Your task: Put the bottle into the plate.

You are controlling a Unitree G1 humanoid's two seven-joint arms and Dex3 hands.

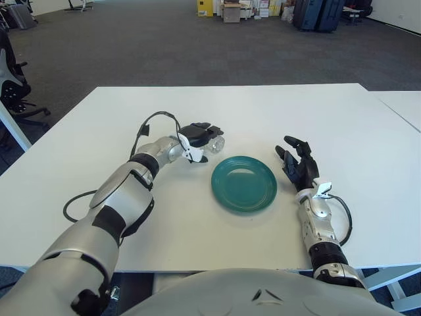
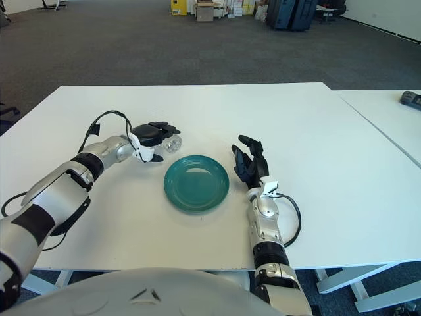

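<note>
The left hand (image 1: 200, 135) is open around a clear bottle (image 1: 216, 141) lying on the white tabletop (image 1: 329, 118), beyond-left of the teal plate (image 1: 243, 184). The right hand (image 1: 297, 164) shows right of the plate, fingers spread, holding nothing

White desk (image 1: 263, 112); dark carpet floor (image 1: 164, 46); boxes (image 1: 230, 9) and dark cases (image 1: 319, 13) at far wall; second desk (image 2: 395, 118) at right.

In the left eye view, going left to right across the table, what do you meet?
Left hand over the clear bottle, fingers around it → teal plate → right hand, fingers spread, holding nothing.
</note>
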